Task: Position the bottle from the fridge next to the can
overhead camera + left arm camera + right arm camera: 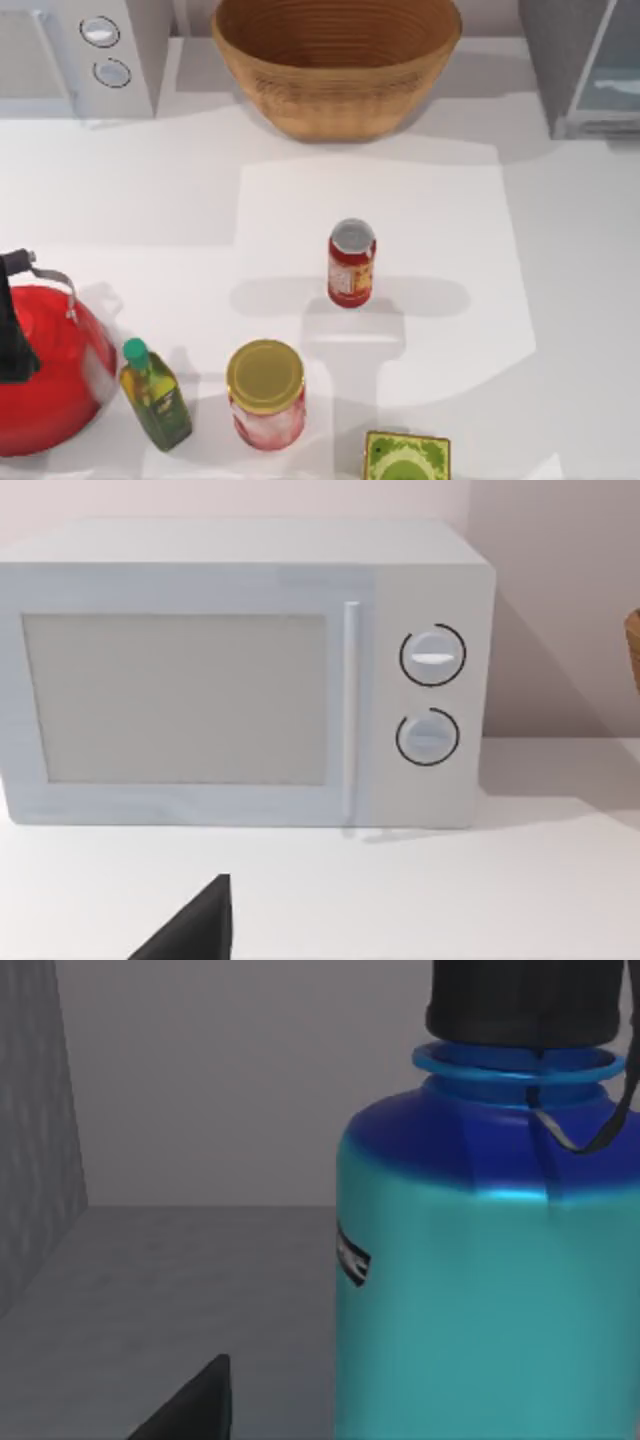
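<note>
Reaching into the fridge [40,1160], the right gripper [190,1405] closes in on the bottle [480,1300]; grip state unclear, so it should square up on the body before squeezing.

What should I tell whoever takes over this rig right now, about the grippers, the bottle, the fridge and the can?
Left gripper: facing the microwave at the table's back left, idle; finger state unclear.
Right gripper: inside the grey fridge at the back right, close to the bottle; finger state unclear, no grasp visible.
The bottle stands upright on the fridge's floor, cap on.
The can stands upright mid-table, with free space on both sides of it.
Done: right arm has reached the bottle.
Left: grip the bottle, lift it out, set it next to the can.
</note>
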Controlling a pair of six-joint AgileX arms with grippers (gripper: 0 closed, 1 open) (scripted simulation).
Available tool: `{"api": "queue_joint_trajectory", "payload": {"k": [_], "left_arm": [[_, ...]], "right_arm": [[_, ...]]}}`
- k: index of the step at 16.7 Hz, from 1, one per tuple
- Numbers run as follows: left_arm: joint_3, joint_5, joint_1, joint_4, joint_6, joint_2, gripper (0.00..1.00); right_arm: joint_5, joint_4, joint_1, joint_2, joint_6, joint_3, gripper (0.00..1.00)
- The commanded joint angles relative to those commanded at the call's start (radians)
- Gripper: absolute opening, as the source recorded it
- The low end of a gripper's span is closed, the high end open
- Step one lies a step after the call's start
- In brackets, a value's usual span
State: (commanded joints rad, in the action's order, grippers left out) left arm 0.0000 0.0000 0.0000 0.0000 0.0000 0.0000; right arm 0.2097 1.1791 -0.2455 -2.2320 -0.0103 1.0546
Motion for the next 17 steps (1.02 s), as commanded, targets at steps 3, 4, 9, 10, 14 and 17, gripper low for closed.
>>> {"api": "queue_joint_trajectory", "payload": {"k": [3, 4, 9, 10, 14, 17], "left_arm": [[0.0, 0.0, 0.0, 0.0, 0.0, 0.0, 1.0], [0.0, 0.0, 0.0, 0.0, 0.0, 0.0, 1.0], [0.0, 0.0, 0.0, 0.0, 0.0, 0.0, 1.0], [0.0, 0.0, 0.0, 0.0, 0.0, 0.0, 1.0], [0.0, 0.0, 0.0, 0.0, 0.0, 0.0, 1.0], [0.0, 0.0, 0.0, 0.0, 0.0, 0.0, 1.0]], "right_arm": [[-0.003, -0.009, 0.006, -0.004, 0.0, 0.011, 1.0], [-0.006, -0.019, 0.007, -0.014, 0.0, 0.032, 1.0], [-0.02, -0.102, 0.019, -0.094, 0.001, 0.195, 1.0], [-0.023, -0.119, 0.022, -0.11, 0.001, 0.228, 1.0], [-0.029, -0.157, 0.027, -0.146, 0.002, 0.303, 1.0], [-0.029, -0.157, 0.027, -0.146, 0.002, 0.303, 1.0]]}}
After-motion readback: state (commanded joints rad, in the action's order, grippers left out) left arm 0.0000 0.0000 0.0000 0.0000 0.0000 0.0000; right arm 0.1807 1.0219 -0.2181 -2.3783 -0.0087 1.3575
